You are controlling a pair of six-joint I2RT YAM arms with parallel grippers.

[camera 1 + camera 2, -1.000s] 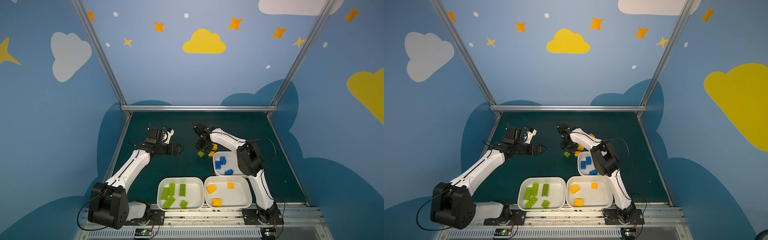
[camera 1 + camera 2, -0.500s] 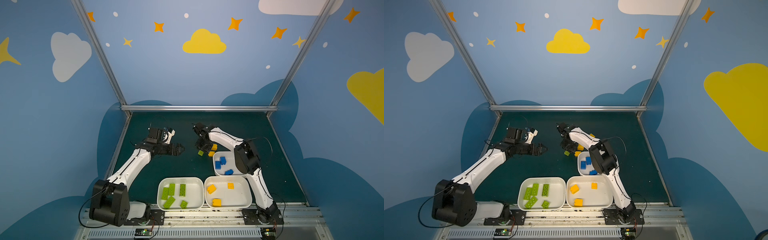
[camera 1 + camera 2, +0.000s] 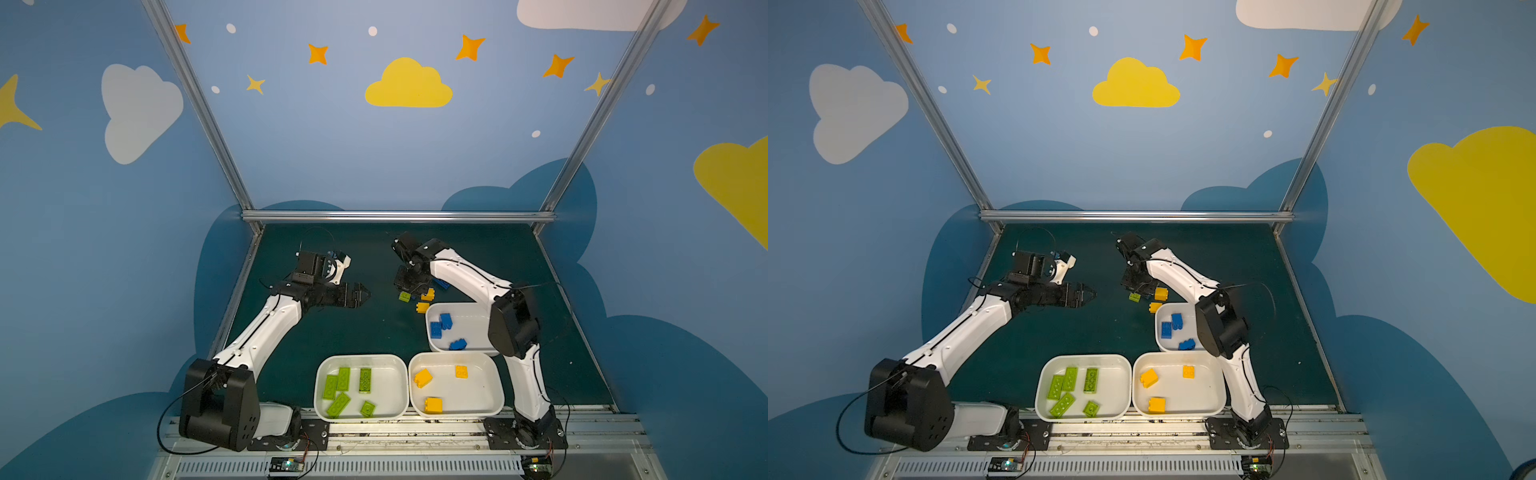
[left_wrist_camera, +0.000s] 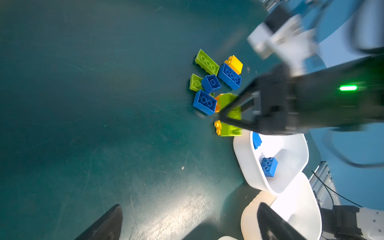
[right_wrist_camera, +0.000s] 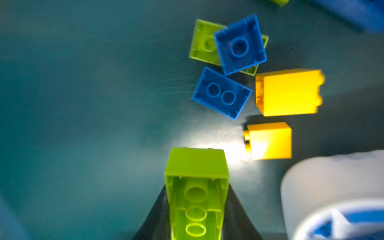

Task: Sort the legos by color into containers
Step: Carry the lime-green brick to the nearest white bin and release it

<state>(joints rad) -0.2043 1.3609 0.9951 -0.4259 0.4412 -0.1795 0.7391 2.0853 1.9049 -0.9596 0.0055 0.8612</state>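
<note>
My right gripper (image 5: 196, 199) is shut on a long lime-green lego (image 5: 196, 164), held end-on just above the mat. In both top views it hangs over the loose pile, with the green lego (image 3: 404, 296) under it. Beside it lie blue legos (image 5: 222, 92) and yellow ones (image 5: 288, 92). My left gripper (image 3: 363, 296) is open and empty, left of the pile; its fingers (image 4: 108, 224) stand wide apart. Three white containers hold sorted legos: the green one (image 3: 390, 395), the yellow one (image 3: 478, 395) and the blue one (image 3: 469, 320).
The blue container's far corner sits close to two loose yellow legos (image 3: 422, 307). My right arm's elbow (image 3: 513, 328) hangs over that container's right side. A metal rail (image 3: 415, 428) runs along the front, and blue walls enclose the green mat (image 3: 332, 332).
My right gripper's jaws have closed on the lime-green lego at the pile. The left gripper has hardly moved and stays open.
</note>
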